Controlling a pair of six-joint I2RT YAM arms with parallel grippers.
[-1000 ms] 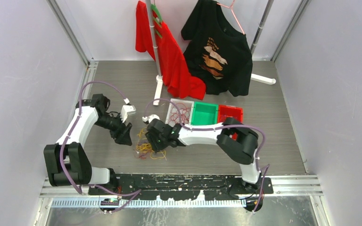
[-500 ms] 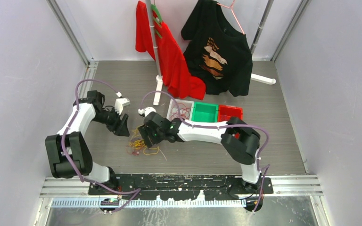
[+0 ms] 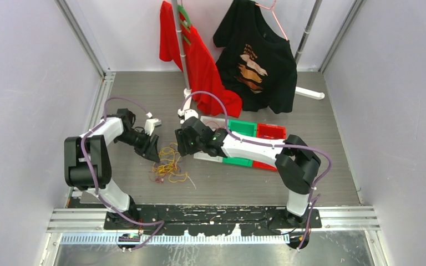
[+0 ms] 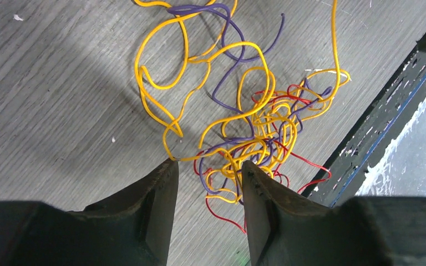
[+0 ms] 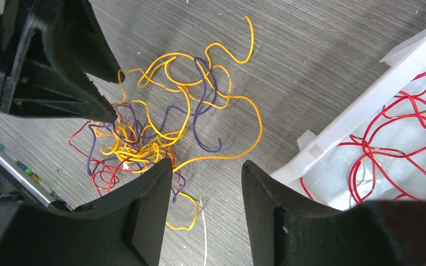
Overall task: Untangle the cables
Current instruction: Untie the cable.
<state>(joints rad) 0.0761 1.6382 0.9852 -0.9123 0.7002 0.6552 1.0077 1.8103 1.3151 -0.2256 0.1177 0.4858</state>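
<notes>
My left claw [image 4: 208, 166] is partly open, and nothing is pinched in it. One yellow loop touches the tip of one finger [image 4: 163, 183]. My right claw [image 5: 206, 166] is partly open too, and it holds nothing.

The cables [image 5: 144, 138] lie in a messy heap on the grey table [image 5: 321, 44], between my two claws. They are yellow, purple and red. The thick knot is near my left claw. Loose yellow and purple loops spread out from it toward my right claw.

Just beside my right claw is a white tray [image 5: 360, 111]. Some red cables [image 5: 410, 127] lie inside it, apart from the heap. Next to it are a green tray [image 3: 241, 127] and a red tray [image 3: 270, 131]. Far at the back hang a red shirt [image 3: 199, 61] and a black T-shirt [image 3: 260, 55].
</notes>
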